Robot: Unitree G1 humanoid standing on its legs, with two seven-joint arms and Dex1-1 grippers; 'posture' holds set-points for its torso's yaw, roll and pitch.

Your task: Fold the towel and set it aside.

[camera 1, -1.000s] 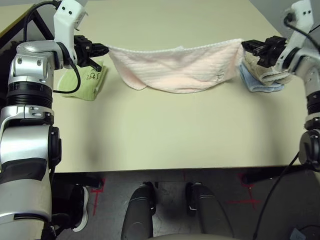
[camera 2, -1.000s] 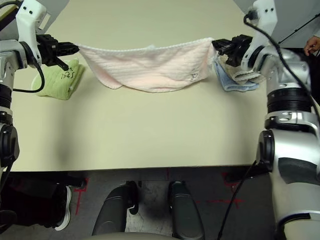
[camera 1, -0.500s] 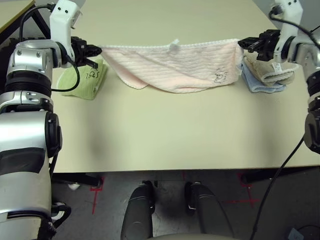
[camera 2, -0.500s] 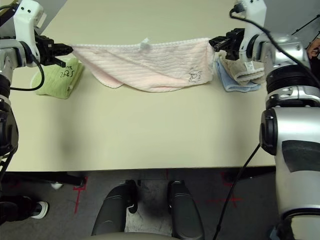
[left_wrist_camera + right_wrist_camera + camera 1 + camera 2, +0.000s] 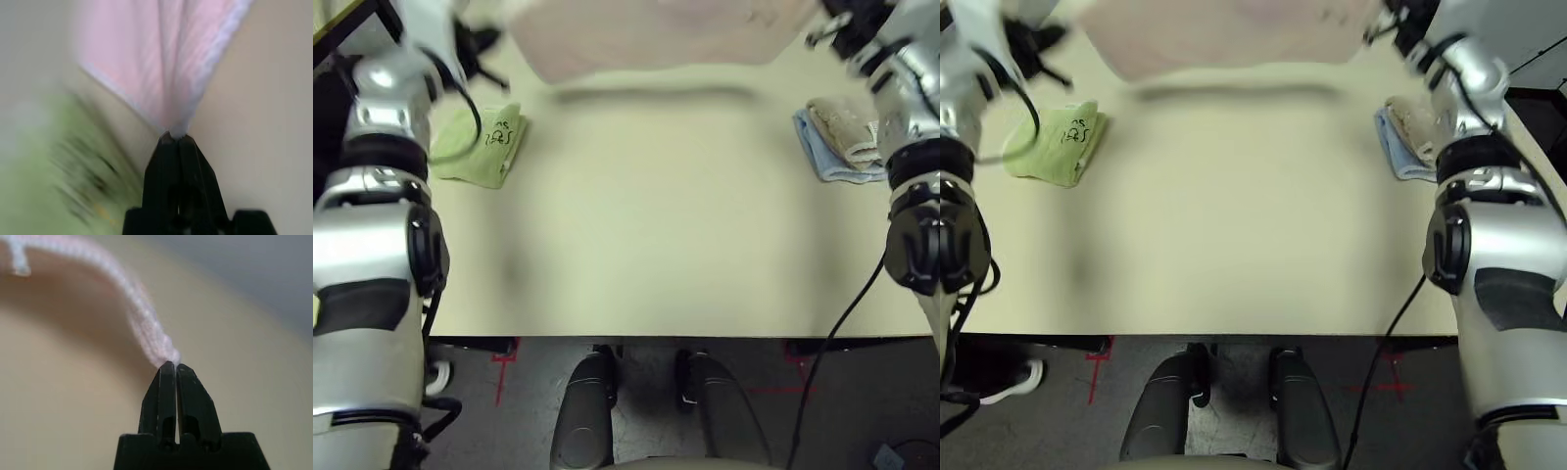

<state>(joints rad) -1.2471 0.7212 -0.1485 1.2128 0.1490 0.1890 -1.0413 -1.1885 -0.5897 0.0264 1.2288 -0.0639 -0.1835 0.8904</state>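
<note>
The pale pink towel (image 5: 646, 34) hangs stretched in the air between my two grippers, over the far part of the table, and casts a thin shadow below it. My left gripper (image 5: 174, 138) is shut on one top corner of the towel (image 5: 166, 63), by its white edging. On the opposite side, the right gripper (image 5: 171, 364) is shut on the other corner, where the towel (image 5: 144, 330) bunches into a thin strand. Both arms reach up at the sides of the head views, blurred by motion.
A lime-green folded towel (image 5: 480, 145) with black writing lies at the table's left. Beige and light-blue folded towels (image 5: 847, 137) are stacked at the right. The table's front edge (image 5: 656, 333) runs across the near side.
The right arm has lifted its corner of the towel higher, the left arm has lowered its corner, and they have pulled the towel straighter. Its sagging lower edge has come up off the table.
</note>
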